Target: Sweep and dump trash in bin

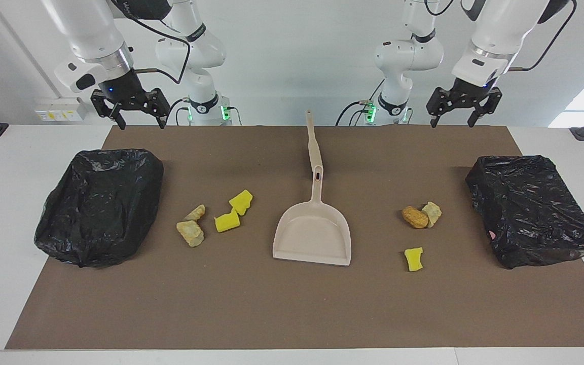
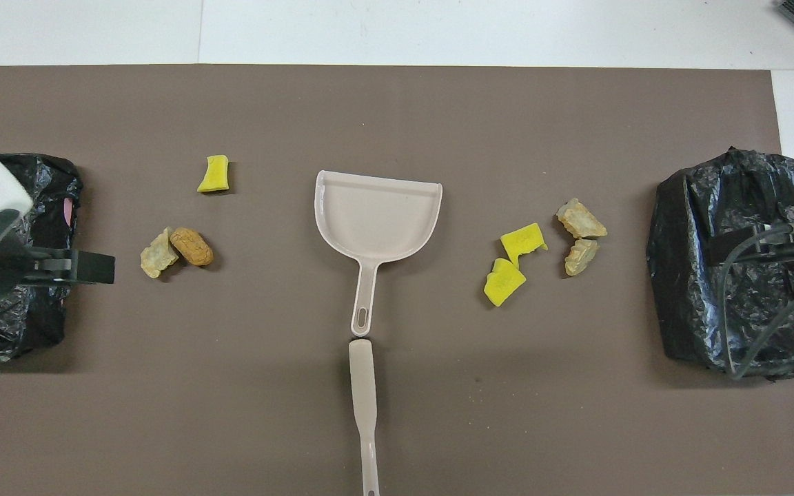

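Trash lies in two groups on the brown mat (image 1: 292, 304): four pieces (image 1: 214, 219) at the dustpan's (image 1: 312, 238) 9 o'clock in the facing view, three (image 1: 418, 228) at its 3 o'clock. Left gripper (image 1: 459, 109) and right gripper (image 1: 132, 109) hang high above the table, each toward its own end, jaws released, grasping nothing. Black-bagged bins (image 1: 102, 205) sit at both table ends.

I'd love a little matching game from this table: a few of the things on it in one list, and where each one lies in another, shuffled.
Things:
1. beige plastic dustpan
2. orange-brown bread-like lump
3. pair of yellow sponge chunks
4. slim beige stick-like tool

Places:
A. toward the right arm's end, beside two pale rock-like lumps
B. mid-table, handle pointing at the robots
C. nearer the robots than the dustpan, in line with its handle
D. toward the left arm's end, touching a pale lump

Pairs: 1-B, 2-D, 3-A, 4-C
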Available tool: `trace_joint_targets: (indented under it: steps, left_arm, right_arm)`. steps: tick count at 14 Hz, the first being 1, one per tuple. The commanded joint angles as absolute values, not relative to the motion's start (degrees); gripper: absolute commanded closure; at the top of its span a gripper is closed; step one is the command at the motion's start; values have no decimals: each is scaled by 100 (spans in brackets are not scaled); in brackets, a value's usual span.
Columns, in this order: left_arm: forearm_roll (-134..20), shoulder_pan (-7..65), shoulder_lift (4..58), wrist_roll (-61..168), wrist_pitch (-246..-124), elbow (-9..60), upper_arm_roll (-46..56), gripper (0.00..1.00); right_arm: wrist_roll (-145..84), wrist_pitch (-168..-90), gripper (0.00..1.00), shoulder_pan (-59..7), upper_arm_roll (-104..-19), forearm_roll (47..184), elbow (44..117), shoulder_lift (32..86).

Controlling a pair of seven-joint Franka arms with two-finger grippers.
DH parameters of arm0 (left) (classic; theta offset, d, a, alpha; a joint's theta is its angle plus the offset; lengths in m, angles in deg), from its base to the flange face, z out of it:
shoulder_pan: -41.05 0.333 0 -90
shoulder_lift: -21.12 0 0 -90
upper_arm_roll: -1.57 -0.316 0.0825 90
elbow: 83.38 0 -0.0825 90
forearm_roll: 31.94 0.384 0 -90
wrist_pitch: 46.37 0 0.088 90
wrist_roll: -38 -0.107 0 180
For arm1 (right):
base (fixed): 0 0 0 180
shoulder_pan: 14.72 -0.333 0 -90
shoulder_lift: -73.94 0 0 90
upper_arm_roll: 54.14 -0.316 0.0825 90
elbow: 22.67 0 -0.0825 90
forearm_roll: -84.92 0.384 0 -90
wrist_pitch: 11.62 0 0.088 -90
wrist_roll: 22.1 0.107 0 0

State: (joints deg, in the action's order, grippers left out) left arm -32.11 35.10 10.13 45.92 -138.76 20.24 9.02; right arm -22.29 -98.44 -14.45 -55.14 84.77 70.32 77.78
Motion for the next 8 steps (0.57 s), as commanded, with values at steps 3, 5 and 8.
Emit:
trace_joint_targets:
  steps: [3,5,8]
  left_arm:
    - [-3247,2305,574,5555,-14112,3104,817,0]
    - [-3256,1848,364,5872,-14400,3586,825,0]
    - [-3299,1198,222,6478,-14928,4115,825,0]
  right_arm:
    - [-2342,-9889,0,-1455,-5537,8606,7312,8000]
    - [-2351,-9916,0,-1455,-5537,8598,7409,8017]
    - [-2359,-9994,0,-1481,-5580,8607,7497,8009]
